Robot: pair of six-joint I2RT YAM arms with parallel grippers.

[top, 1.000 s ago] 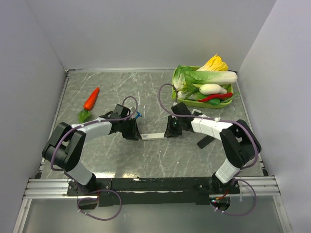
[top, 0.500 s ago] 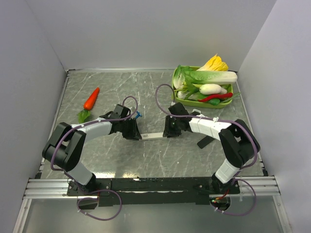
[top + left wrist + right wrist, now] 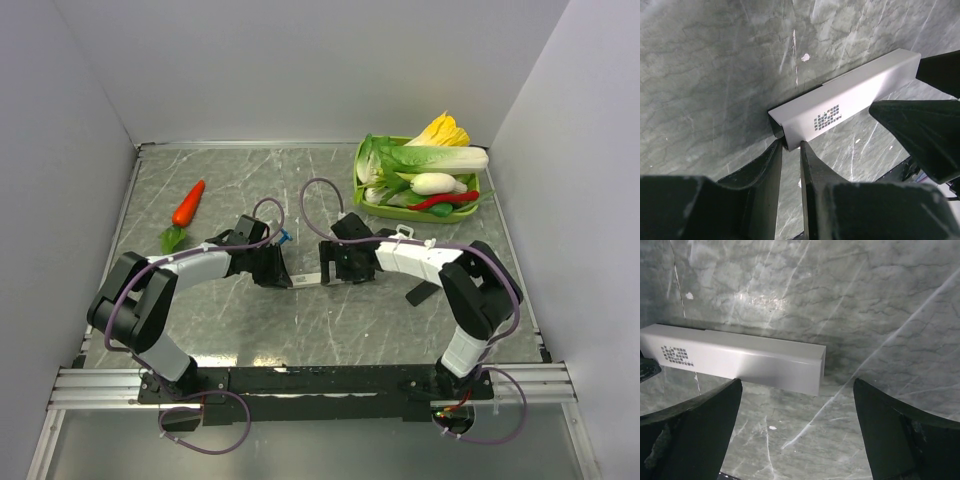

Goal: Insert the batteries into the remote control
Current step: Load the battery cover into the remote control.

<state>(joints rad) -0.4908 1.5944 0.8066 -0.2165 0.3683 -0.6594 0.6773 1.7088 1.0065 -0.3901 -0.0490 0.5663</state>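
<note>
Across the grey, white-veined stone bench, smooth and faintly glossy. Dead centre of the top view, lying flat: the remote control, a slim, square-edged white bar with a small dot-pattern code printed on it. Clenched on its left end, the black tapered left fingers. Right fingers released, flung wide astride the other end; narrow a second ago, and now shifted left along the bar.

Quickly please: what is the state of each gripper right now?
Left gripper: closed on one end of the remote control.
Right gripper: open wide, holding nothing.
</note>
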